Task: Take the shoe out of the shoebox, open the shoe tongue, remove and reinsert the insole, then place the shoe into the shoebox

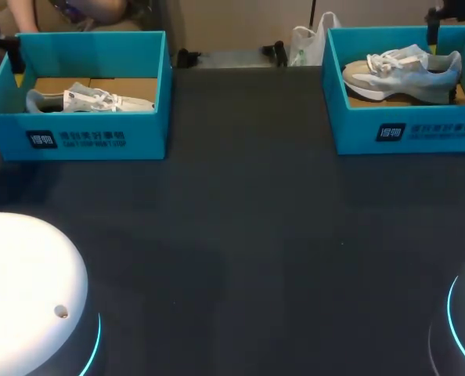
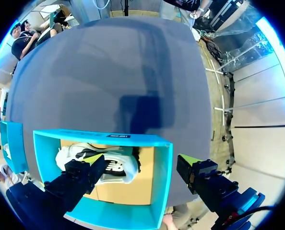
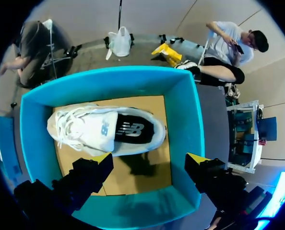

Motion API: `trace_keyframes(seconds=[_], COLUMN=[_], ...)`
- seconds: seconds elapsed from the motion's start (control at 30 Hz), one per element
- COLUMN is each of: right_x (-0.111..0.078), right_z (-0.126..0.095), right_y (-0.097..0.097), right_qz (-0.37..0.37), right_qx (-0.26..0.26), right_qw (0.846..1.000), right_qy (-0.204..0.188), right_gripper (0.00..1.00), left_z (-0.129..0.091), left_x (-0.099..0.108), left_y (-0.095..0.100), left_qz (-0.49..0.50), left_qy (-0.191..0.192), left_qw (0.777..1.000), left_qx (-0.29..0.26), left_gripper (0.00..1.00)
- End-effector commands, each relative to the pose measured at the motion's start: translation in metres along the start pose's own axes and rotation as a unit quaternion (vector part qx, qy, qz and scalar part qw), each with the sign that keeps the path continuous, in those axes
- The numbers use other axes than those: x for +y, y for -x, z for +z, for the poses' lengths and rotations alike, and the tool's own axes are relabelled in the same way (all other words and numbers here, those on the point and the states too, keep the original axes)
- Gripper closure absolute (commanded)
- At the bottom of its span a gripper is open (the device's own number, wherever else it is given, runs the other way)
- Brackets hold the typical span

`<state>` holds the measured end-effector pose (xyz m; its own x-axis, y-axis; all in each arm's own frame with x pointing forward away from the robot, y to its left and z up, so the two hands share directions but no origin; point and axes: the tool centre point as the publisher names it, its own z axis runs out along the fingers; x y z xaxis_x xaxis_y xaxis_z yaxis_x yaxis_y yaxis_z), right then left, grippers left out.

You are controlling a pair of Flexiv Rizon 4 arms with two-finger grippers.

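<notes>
Left gripper (image 2: 141,160): fingers spread wide, holding nothing. The left shoe (image 2: 116,165) lay below it, partly under one fingertip and reaching toward the gap between the two. The other fingertip stood outside the end wall of the left shoebox (image 2: 164,182). The shoe's long axis ran parallel to the line joining the fingertips and along the length of the box. Toe direction could not be read from the left wrist view.

Right gripper (image 3: 149,158): fingers spread wide, holding nothing. The right shoe (image 3: 106,129) lay below and just ahead of the fingertips, on the floor of the right shoebox (image 3: 183,120). Its long axis also ran parallel to the fingertip line, with the laced end nearer one finger.

Head view: the left shoebox (image 1: 84,133) and the right shoebox (image 1: 409,129) stood well apart on the dark table (image 1: 240,251). The right shoe (image 1: 405,70) pointed its toe toward the left shoebox. The left shoe (image 1: 91,99) lay lengthwise in its box.
</notes>
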<state>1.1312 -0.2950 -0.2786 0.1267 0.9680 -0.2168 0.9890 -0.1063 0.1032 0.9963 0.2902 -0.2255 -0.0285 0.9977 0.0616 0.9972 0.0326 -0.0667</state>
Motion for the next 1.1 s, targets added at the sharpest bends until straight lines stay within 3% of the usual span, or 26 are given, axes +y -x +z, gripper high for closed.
trace_keyframes(seconds=[0.03, 0.13, 0.23, 0.3, 0.33, 0.37, 0.4, 0.43, 0.9, 0.97, 1.1], right_x=[0.013, 0.014, 0.016, 0.018, 0.018, 0.020, 0.021, 0.022, 0.032, 0.032, 0.032], right_z=[0.017, 0.025, 0.034, 0.039, 0.041, 0.044, 0.046, 0.048, 0.071, 0.075, 0.080], right_y=[0.001, 0.003, 0.005, 0.005, 0.005, 0.006, 0.006, 0.006, 0.014, 0.014, 0.013], right_qz=[-0.001, -0.005, -0.005, -0.006, -0.007, -0.007, -0.008, -0.009, -0.002, 0.002, 0.003], right_qx=[-0.004, -0.008, -0.005, -0.007, -0.006, -0.005, -0.005, -0.007, 0.002, 0.009, 0.013], right_qw=[1.000, 1.000, 1.000, 0.999, 0.999, 0.999, 0.999, 0.999, 0.999, 0.999, 0.998], right_qy=[-0.013, -0.018, -0.028, -0.030, -0.032, -0.033, -0.033, -0.034, -0.049, -0.053, -0.057], right_gripper=[0.00, 0.00, 0.09, 0.51, 0.52, 0.47, 0.28, 0.16, 0.28, 0.22, 0.29], left_z=[0.000, 0.000, 0.000, 0.000, 0.000, 0.000, 0.000, 0.000, 0.000, 0.000, 0.000], left_x=[-0.001, -0.001, -0.001, -0.001, -0.001, -0.001, -0.001, -0.001, -0.001, -0.001, -0.001], left_y=[0.000, 0.000, 0.000, 0.000, 0.000, 0.000, 0.000, 0.000, 0.000, 0.000, 0.000], left_qz=[0.001, 0.001, 0.001, 0.001, 0.001, 0.001, 0.001, 0.001, 0.001, 0.001, 0.001], left_qy=[0.001, 0.001, 0.001, 0.001, 0.001, 0.001, 0.001, 0.001, 0.001, 0.001, 0.001], left_qw=[1.000, 1.000, 1.000, 1.000, 1.000, 1.000, 1.000, 1.000, 1.000, 1.000, 1.000], left_qx=[0.000, 0.000, 0.000, 0.000, 0.000, 0.000, 0.000, 0.000, 0.000, 0.000, 0.000], left_gripper=[0.00, 0.00, 0.00, 0.00, 0.00, 0.00, 0.00, 0.00, 0.00, 0.00, 0.00])
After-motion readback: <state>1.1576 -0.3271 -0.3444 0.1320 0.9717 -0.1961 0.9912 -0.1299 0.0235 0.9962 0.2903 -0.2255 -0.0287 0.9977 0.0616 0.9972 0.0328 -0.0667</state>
